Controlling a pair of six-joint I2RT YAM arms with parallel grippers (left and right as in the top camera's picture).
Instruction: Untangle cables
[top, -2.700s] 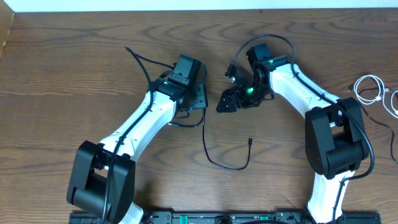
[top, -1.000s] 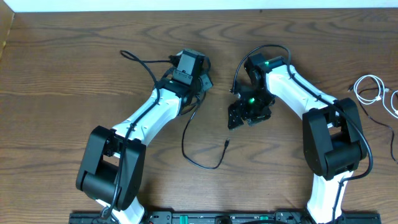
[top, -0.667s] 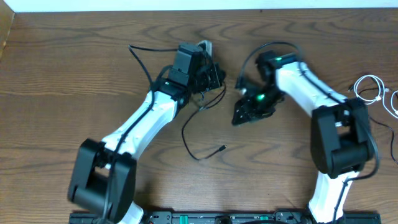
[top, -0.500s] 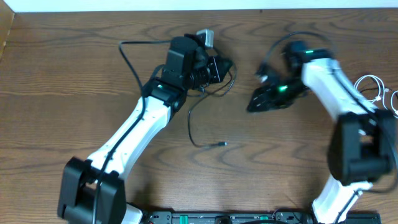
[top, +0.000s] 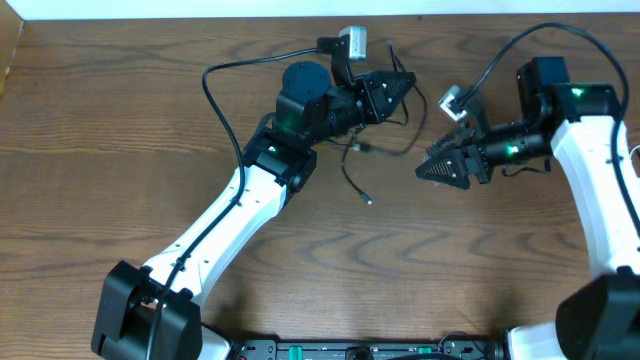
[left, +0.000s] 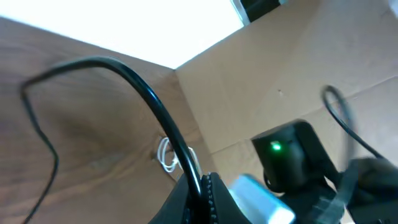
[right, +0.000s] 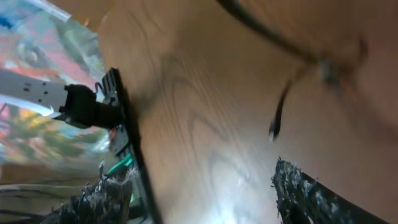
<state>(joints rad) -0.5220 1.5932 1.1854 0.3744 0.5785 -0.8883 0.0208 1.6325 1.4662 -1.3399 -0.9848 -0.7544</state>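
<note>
Though blur smears both wrist views, the left jaws clench the black cable (left: 134, 76) — the right jaws gape.

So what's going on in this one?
Two robot arms are sorting out cords on a brown wooden table. The left gripper is shut on the thin black cable, whose free plug end trails toward the middle of the table. The right gripper is open and empty, pointing at that cable from the right without touching it. The thin white cable lies apart from the black one, near the table's edge.
</note>
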